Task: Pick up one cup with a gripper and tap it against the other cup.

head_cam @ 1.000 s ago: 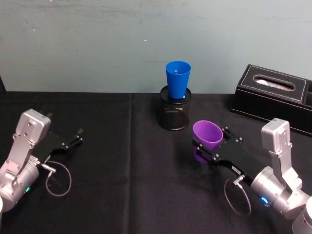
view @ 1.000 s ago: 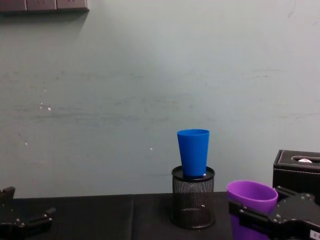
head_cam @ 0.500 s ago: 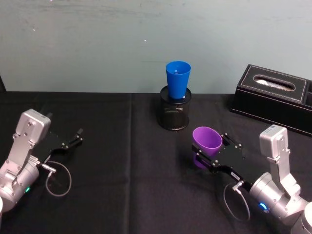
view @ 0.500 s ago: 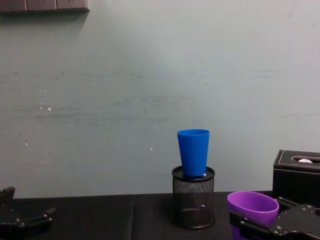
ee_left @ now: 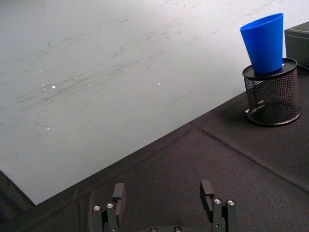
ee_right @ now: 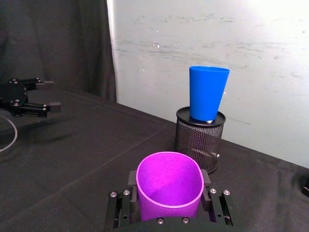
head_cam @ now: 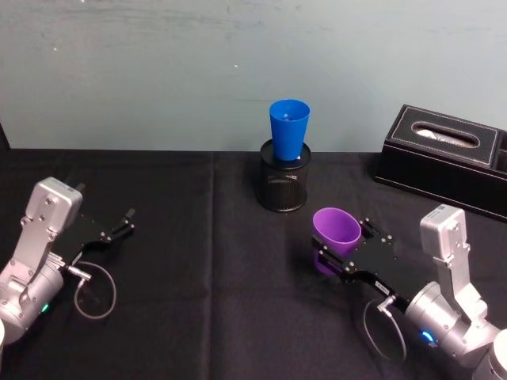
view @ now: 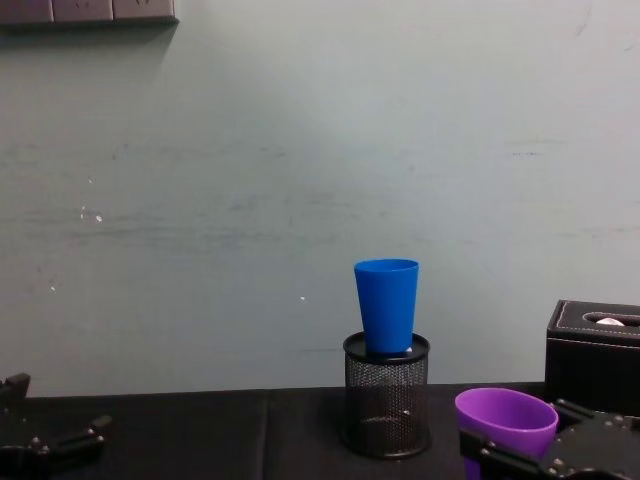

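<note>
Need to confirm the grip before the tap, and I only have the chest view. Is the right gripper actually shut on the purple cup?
Observer: Yes. In the right wrist view the right gripper has a finger pressed on each side of the purple cup, just below its rim.
Operator: Is there a gap to the blue cup?
Observer: In the head view the blue cup sits on the black mesh holder. The purple cup is nearer the robot and to the right, with bare black cloth between them. They are not touching.
Operator: Is the left arm in the way?
Observer: No. The left gripper is open with nothing between its fingers, far over on the robot's left.
</note>
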{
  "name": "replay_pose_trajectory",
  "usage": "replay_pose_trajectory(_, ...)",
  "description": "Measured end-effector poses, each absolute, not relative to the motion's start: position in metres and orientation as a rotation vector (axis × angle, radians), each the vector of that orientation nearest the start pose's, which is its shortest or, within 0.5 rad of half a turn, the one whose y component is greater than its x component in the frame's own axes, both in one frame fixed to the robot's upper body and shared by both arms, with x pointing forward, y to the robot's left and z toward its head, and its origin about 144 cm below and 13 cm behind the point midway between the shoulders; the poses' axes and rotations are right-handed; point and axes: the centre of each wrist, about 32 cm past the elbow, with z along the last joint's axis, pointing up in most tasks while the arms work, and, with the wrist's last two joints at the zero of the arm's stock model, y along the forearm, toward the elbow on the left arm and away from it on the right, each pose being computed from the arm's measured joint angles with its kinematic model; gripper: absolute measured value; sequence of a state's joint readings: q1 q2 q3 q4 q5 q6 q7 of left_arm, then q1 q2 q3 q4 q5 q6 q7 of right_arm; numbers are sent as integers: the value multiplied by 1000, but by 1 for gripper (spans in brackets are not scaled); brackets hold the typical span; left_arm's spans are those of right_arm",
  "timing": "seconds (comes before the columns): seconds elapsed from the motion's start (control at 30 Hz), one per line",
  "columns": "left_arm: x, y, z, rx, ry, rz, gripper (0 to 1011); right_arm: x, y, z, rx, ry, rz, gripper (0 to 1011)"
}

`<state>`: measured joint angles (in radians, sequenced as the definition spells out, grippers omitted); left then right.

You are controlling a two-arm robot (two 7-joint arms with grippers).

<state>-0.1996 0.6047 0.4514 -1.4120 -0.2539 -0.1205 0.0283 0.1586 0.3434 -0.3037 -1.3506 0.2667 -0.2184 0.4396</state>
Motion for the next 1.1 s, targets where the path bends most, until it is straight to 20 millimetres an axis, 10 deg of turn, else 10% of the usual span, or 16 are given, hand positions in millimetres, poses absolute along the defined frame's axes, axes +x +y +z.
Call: replay_pose_trajectory(1.1,489,310,1140,304,-285,1248,1011,492,-261,1102,-70,-104,-899,729)
